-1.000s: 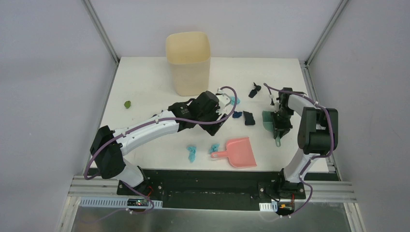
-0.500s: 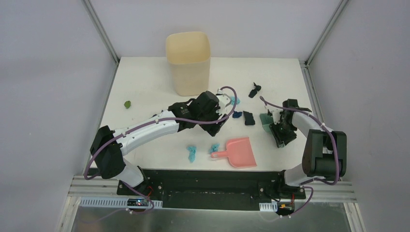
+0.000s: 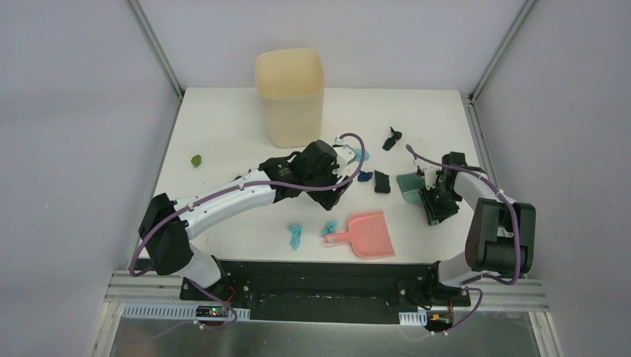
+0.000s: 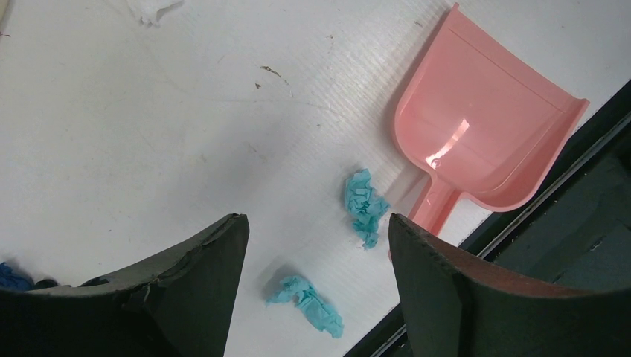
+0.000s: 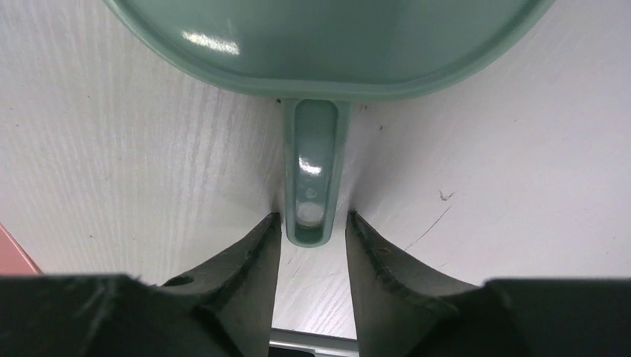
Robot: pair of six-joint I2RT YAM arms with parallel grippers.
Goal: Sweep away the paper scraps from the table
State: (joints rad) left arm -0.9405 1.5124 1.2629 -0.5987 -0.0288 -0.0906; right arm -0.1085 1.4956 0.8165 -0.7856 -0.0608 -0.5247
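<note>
Left gripper (image 4: pixel 316 223) is splayed wide over the table (image 3: pixel 223 126), nothing in it, with two light blue paper scraps (image 4: pixel 364 204) lying beside the pink dustpan (image 4: pixel 484 141); other scraps by its wrist are half hidden from above. Right gripper (image 5: pixel 310 219) sits either side of the teal brush (image 5: pixel 320 44) handle tip, but I honestly can't tell if it's pinching, and the brush head is cut off.

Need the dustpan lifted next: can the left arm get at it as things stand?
Probably yes: the left gripper hovers open near the pink dustpan, and only two light blue scraps lie beside its handle.
</note>
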